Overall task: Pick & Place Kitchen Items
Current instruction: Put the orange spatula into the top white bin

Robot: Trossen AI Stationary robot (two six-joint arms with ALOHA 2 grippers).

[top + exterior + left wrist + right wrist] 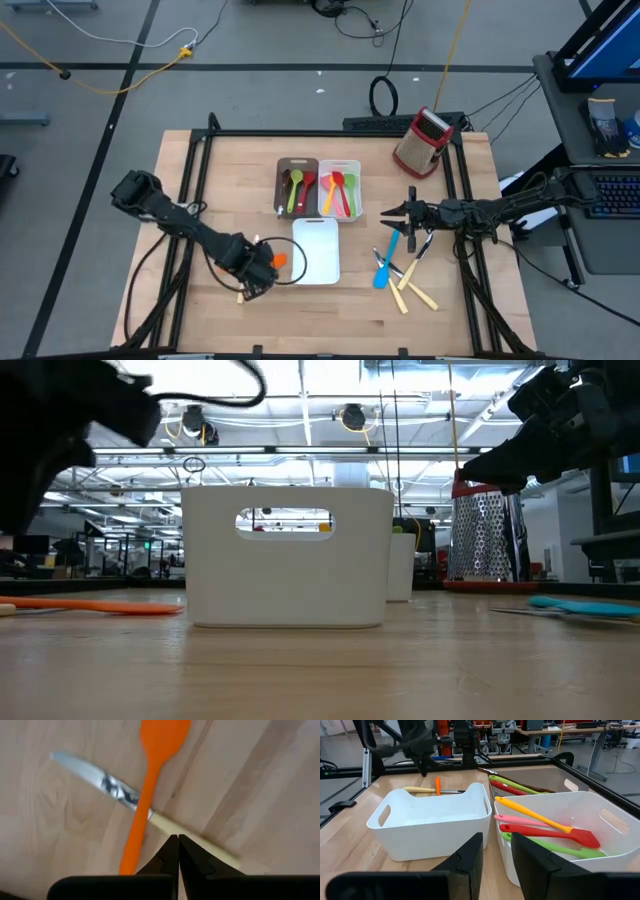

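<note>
Kitchen items sit in three spots. An orange spatula (150, 795) lies crossed over a cream-handled knife (120, 795) on the wood near the table's front-left, just left of an empty white tray (317, 250). Left gripper (178, 851) is up over that pair, fingers pressed together, tips well clear of the knife handle, nothing clearly pinched.

Behind the empty tray, a dark-brown tray (297, 186) holds red, green and dark utensils. Beside it, a second white tray (615, 825) holds an orange spoon, pink, red spatula (555, 834) and green pieces.

Loose pile on the right: blue spatula (386, 262), more cream-handled knives (412, 292), lying on bare wood.

Right gripper (385, 212) hovers above the table just right of the trays, above that pile, fingers partly spread, holding nothing.

Red-and-metal box grater (422, 142) stands at the back-right corner, well apart from everything else.
</note>
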